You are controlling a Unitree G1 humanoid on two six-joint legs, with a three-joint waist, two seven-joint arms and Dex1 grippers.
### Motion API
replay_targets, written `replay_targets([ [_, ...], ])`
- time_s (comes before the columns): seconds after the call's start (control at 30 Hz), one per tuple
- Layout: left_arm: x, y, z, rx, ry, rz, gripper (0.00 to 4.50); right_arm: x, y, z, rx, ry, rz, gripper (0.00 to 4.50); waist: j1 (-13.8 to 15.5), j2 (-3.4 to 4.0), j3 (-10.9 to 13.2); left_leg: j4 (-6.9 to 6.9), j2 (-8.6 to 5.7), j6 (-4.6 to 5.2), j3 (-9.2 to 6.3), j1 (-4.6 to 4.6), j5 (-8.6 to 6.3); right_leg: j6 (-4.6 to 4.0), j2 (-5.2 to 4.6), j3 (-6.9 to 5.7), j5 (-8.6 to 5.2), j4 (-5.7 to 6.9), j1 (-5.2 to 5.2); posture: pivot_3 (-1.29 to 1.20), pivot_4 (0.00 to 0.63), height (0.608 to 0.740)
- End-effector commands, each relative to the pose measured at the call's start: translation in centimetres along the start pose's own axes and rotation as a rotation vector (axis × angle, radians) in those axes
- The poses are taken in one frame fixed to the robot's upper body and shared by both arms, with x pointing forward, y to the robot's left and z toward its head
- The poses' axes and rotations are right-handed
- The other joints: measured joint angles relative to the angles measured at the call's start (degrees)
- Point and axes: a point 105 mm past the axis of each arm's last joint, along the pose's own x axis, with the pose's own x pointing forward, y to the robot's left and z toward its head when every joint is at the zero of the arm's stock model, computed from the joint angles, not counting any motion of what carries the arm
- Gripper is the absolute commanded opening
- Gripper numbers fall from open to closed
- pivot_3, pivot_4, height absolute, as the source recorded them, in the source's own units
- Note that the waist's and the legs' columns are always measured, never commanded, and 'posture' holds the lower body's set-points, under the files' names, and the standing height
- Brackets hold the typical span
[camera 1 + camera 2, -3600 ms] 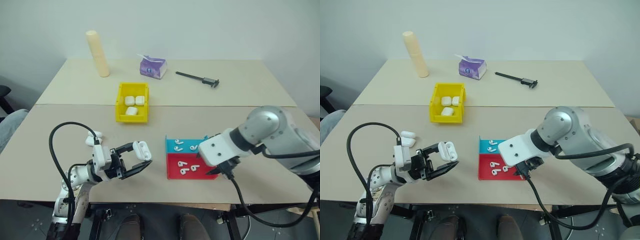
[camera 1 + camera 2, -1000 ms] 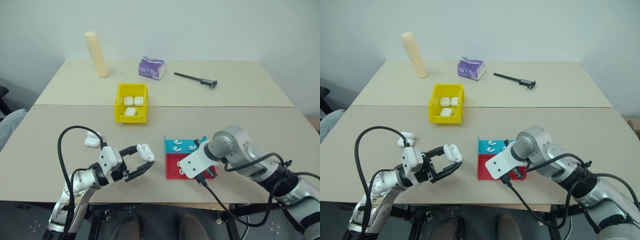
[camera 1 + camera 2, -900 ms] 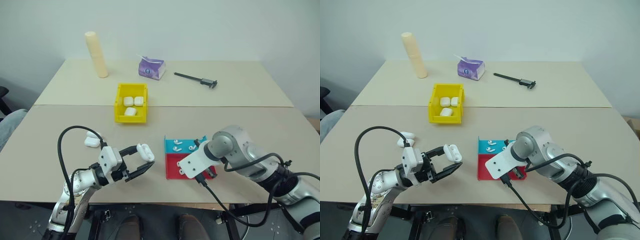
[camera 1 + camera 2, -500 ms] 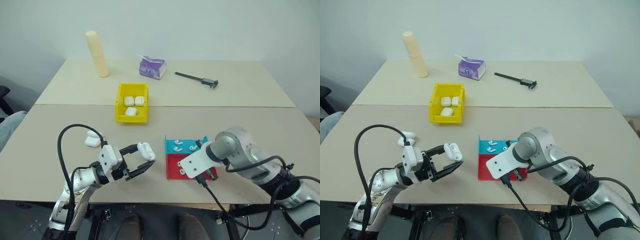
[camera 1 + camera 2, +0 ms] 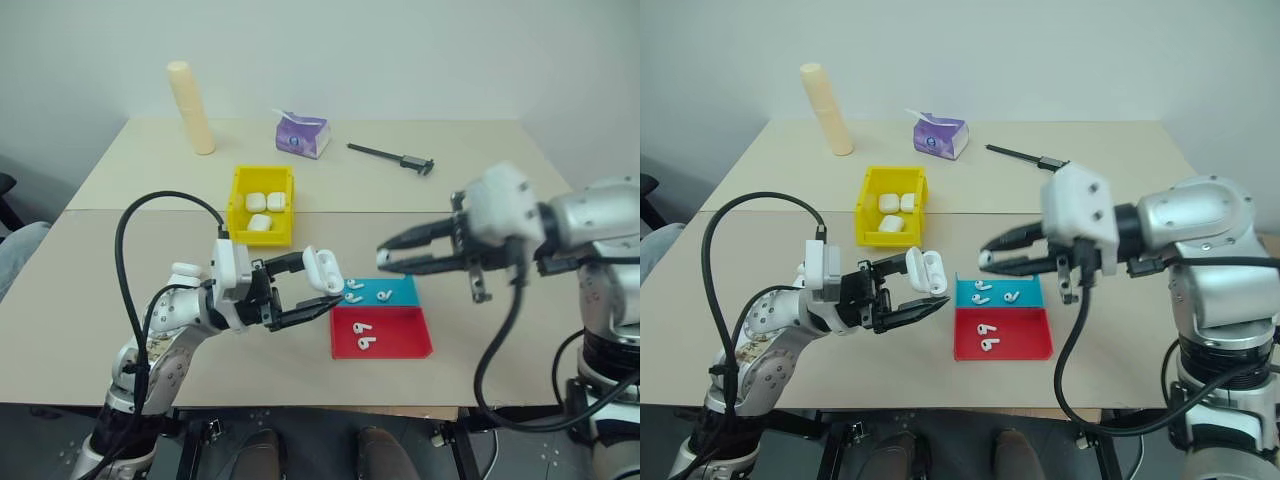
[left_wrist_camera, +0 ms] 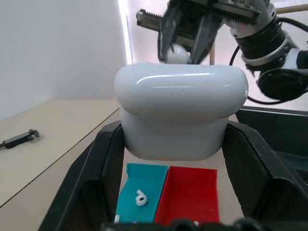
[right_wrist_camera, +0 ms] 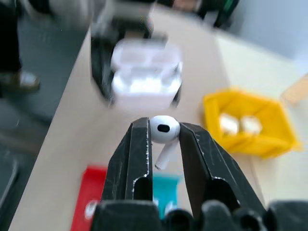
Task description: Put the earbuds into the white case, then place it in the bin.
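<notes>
White case [image 5: 322,268], lid raised, is clamped between my left fingers [image 5: 300,290] above the counter [image 5: 480,190], at about 4 o'clock from the yellow bin [image 5: 262,205]. My right fingers [image 7: 163,144], at 3 o'clock of the case, pinch one earbud [image 7: 163,131] above the blue tray [image 5: 385,292]; other earbuds [image 5: 364,338] lie in both trays.

Far side of table [image 5: 480,175]: cream cylinder [image 5: 192,107] upright near the left corner, purple tissue pack [image 5: 302,134] mid, black caliper [image 5: 391,158] lying flat to its right (all well apart). Near side: blue tray [image 5: 395,294] and red tray [image 5: 405,338] touching, blue one farther back. Two spare white cases [image 5: 185,272] at left.
</notes>
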Motion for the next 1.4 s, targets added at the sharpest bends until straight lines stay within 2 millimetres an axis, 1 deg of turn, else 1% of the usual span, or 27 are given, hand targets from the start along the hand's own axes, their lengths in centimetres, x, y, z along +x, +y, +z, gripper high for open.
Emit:
replay_targets([
  [0.03, 0.8, -1.0, 1.5, 0.02, -0.051, -0.1, 2.77, -0.8, -0.6, 3.0, -0.048, -0.239, -0.062, 0.81, 0.01, 0.0, 0.0, 0.0, 0.0, 0.0, 0.0, 0.01, 0.0, 0.0, 0.0, 0.0, 0.0, -0.02, 0.02, 0.0, 0.15, 0.74],
  [0.1, 1.1, -1.4, 1.9, 0.017, -0.092, -0.129, 2.77, -0.3, -0.6, 4.1, -0.03, -0.42, -0.067, 0.81, -0.1, 0.02, 0.0, 0.0, 0.0, 0.0, 0.02, -0.01, 0.0, 0.01, -0.01, 0.02, 0.0, -0.04, 0.01, 0.0, 0.15, 0.74],
  [0.17, 1.2, -1.7, 2.1, 0.014, -0.115, -0.157, 2.77, 0.2, -0.1, 4.4, -0.012, -0.547, -0.056, 0.81, -0.16, 0.02, 0.0, -0.01, 0.01, 0.0, 0.02, -0.03, 0.0, 0.01, 0.01, 0.04, 0.0, -0.02, -0.02, 0.0, 0.15, 0.74],
  [0.3, 1.2, -2.3, 2.3, 0.039, -0.094, -0.186, 2.77, 1.6, 1.0, 3.2, -0.036, -0.609, -0.042, 0.81, 0.01, 0.03, 0.01, 0.0, 0.01, 0.0, 0.02, -0.04, 0.0, 0.01, 0.01, 0.01, 0.0, 0.01, -0.02, 0.0, 0.15, 0.74],
  [0.37, 1.3, -2.5, 2.5, 0.057, -0.096, -0.193, 2.77, 1.9, 1.3, 2.9, -0.048, -0.636, -0.031, 0.81, 0.0, 0.04, 0.01, 0.0, -0.01, 0.0, 0.02, -0.04, 0.0, 0.03, 0.0, 0.02, 0.01, 0.0, 0.0, 0.0, 0.15, 0.74],
  [0.5, 1.3, -2.6, 2.6, 0.091, -0.091, -0.187, 2.77, 2.5, 1.8, 1.6, -0.075, -0.614, 0.004, 0.81, 0.02, 0.04, 0.01, 0.0, 0.0, 0.0, 0.02, -0.02, 0.0, 0.03, 0.01, -0.01, 0.01, -0.02, 0.01, 0.0, 0.15, 0.74],
  [0.8, 1.1, -2.6, 2.7, 0.102, -0.081, -0.153, 2.77, 3.0, 2.0, -0.5, -0.09, -0.525, 0.045, 0.81, 0.01, 0.04, 0.01, -0.01, 0.01, 0.0, 0.03, -0.01, 0.0, 0.03, 0.02, 0.01, 0.01, -0.01, 0.0, 0.0, 0.15, 0.74],
  [1.03, 1.2, -2.6, 2.7, 0.107, -0.09, -0.147, 2.77, 3.3, 2.5, -1.7, -0.095, -0.465, 0.076, 0.81, 0.02, 0.04, 0.02, -0.01, 0.01, 0.0, 0.04, -0.01, 0.0, 0.03, 0.02, 0.02, 0.01, -0.02, 0.0, 0.0, 0.15, 0.74],
  [1.37, 1.2, -2.6, 2.7, 0.098, -0.092, -0.148, 2.77, 3.3, 2.8, -2.5, -0.095, -0.433, 0.059, 0.81, 0.05, 0.04, 0.02, -0.01, 0.0, 0.0, 0.04, -0.01, 0.0, 0.03, 0.01, 0.01, 0.01, -0.02, 0.0, 0.0, 0.15, 0.74],
  [1.4, 1.2, -2.6, 2.6, 0.098, -0.092, -0.148, 2.77, 3.3, 2.8, -2.5, -0.095, -0.43, 0.062, 1.09, 0.04, 0.04, 0.02, -0.01, 0.0, 0.0, 0.03, -0.01, 0.0, 0.03, 0.01, 0.02, 0.01, -0.02, 0.0, 0.0, 0.15, 0.74],
])
